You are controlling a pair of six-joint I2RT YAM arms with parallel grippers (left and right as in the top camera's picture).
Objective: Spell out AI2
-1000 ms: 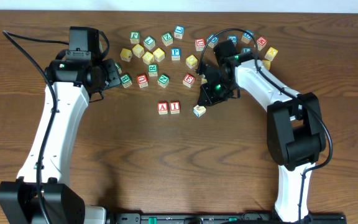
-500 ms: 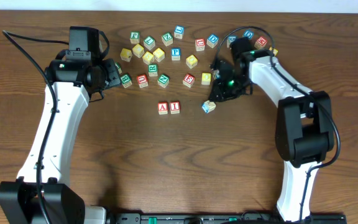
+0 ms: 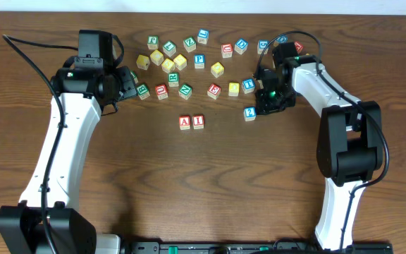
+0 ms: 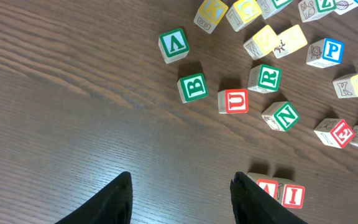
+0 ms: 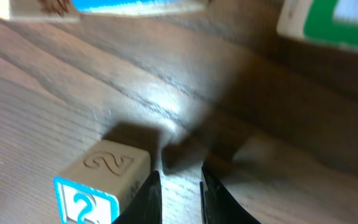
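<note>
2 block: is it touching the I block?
Apart. The overhead view shows a wide strip of bare table between the 2 block and the I block, which sits right beside the A block.

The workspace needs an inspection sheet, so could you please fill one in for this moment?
Surface: wooden table, no spill or damage seen.
Job's things: A and I side by side, touching; 2 lies apart from them on the right-arm side, not in line.
Clutter: other letter blocks scattered behind the row.
Tools: left tool open, empty, above bare wood; right tool open only narrowly, empty, beside the 2.
Cables: black cable at the left; a black loop at the right.
Surroundings: pale strip past the far edge; otherwise nothing seen.
</note>
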